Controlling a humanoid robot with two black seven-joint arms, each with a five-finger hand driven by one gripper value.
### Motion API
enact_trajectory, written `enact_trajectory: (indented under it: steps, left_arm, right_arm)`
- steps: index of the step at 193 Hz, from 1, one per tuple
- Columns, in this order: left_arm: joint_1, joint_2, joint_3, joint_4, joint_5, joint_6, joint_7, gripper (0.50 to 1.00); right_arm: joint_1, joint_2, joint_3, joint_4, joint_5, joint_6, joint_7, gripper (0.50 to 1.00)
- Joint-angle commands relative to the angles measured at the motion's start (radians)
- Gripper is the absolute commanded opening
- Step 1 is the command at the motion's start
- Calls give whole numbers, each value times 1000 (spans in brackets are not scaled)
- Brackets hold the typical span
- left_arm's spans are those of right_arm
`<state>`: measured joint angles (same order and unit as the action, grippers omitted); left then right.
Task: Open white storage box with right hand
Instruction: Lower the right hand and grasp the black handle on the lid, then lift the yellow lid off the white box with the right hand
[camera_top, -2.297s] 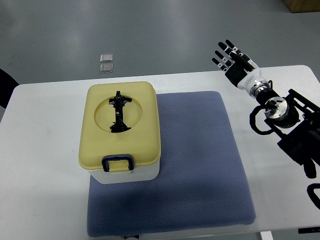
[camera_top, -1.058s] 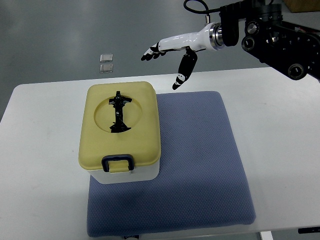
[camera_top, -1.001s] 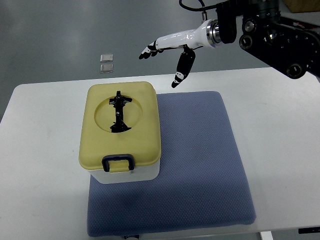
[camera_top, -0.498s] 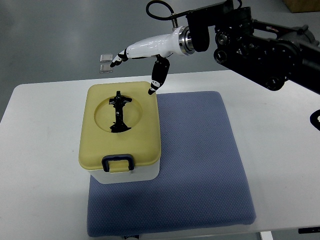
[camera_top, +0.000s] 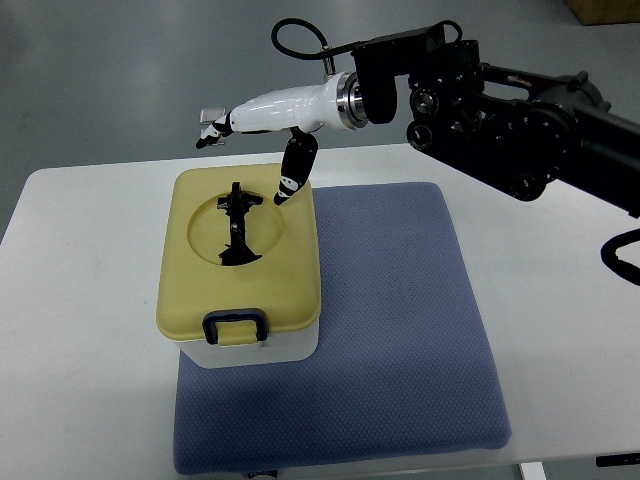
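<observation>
The right hand (camera_top: 262, 125) has swung from the right edge of the frame across to upper centre, so it now hangs over the far end of the white storage box (camera_top: 240, 268) rather than off beside it; the approach looks nearly done and the grasp itself has not begun. The hand is open and holds nothing: the fingers (camera_top: 213, 134) stretch toward the upper left, past the box's far edge, while the thumb (camera_top: 291, 174) points down over the yellow lid (camera_top: 285, 270), just right of the black folding handle (camera_top: 236, 224) standing upright in the lid's round recess. The box sits left of centre, on the left part of the blue mat (camera_top: 400, 330) on the white table (camera_top: 80, 330), lid shut and the dark blue latch (camera_top: 236, 328) at its near edge still closed. The left arm is out of view.
</observation>
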<state>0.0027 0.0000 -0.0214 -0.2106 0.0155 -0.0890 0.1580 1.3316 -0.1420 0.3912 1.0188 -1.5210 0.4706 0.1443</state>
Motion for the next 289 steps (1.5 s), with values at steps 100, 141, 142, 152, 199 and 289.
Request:
enact_trajectory:
  steps: [100, 141, 142, 152, 199, 289]
  left_arm:
    - [0, 0, 0, 0, 0, 0, 0, 1000]
    - [0, 0, 0, 0, 0, 0, 0, 1000]
    - [0, 0, 0, 0, 1, 0, 0, 1000]
    - [0, 0, 0, 0, 0, 0, 0, 1000]
    - [0, 0, 0, 4, 0, 0, 0, 1000]
    - [0, 0, 1, 2, 0, 0, 0, 1000]
  right_arm:
    - [-52, 47, 0, 0, 1, -46, 14, 897]
    - [-54, 45, 0, 0, -1, -79, 28, 660]
    - [-54, 45, 0, 0, -1, -79, 28, 636]
    - [-54, 42, -2, 0, -2, -81, 26, 509]
    - [-35, 42, 12, 3, 1, -139, 46, 500]
    - [57, -151, 75, 84, 68, -60, 54, 500]
